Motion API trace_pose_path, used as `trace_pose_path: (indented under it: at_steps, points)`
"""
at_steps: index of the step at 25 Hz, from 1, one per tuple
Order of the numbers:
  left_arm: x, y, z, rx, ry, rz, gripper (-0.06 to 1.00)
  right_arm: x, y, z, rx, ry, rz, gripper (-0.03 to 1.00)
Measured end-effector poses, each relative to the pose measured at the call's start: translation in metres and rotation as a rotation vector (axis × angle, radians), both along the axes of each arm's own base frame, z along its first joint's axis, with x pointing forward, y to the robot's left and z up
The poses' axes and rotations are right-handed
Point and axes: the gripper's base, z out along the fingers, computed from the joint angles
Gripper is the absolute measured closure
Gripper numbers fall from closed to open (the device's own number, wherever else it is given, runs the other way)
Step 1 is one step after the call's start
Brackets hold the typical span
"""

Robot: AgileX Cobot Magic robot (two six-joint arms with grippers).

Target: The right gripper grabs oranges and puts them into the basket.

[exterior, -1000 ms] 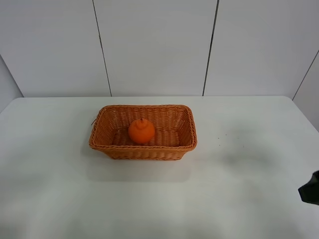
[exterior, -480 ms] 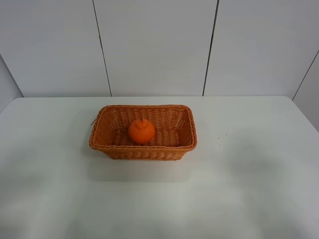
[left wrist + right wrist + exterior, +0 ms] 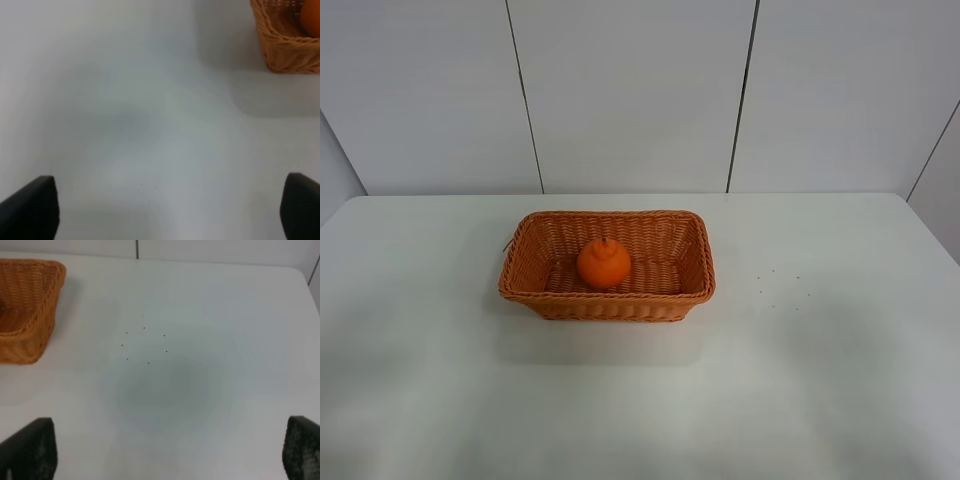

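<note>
The orange (image 3: 604, 263) sits inside the woven wicker basket (image 3: 540, 295) at the middle of the white table. No arm shows in the exterior high view. In the right wrist view my right gripper (image 3: 170, 452) is open and empty over bare table, its fingertips (image 3: 30, 447) wide apart, with the basket's corner (image 3: 35, 305) off to one side. In the left wrist view my left gripper (image 3: 165, 210) is open and empty, its fingertips (image 3: 32, 210) wide apart; the basket's corner (image 3: 280, 45) and a sliver of the orange (image 3: 312, 17) show at the frame's edge.
The white table (image 3: 820, 380) runs to a white panelled wall (image 3: 630, 90) at the back. A few small dark specks (image 3: 775, 290) mark the table to the right of the basket; they also show in the right wrist view (image 3: 145, 345).
The right arm's black tip, seen at the right edge of the exterior high view a second ago, has withdrawn out of that view. Basket and orange have not moved.
</note>
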Motion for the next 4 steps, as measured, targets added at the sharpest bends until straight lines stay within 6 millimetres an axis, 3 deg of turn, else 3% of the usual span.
trace_pose_path:
  at_steps: [4]
  points:
    - [0.0, 0.0, 0.0, 0.0, 0.0, 0.0, -0.04, 0.0, 0.0, 0.0, 0.0, 0.0, 0.0, 0.28]
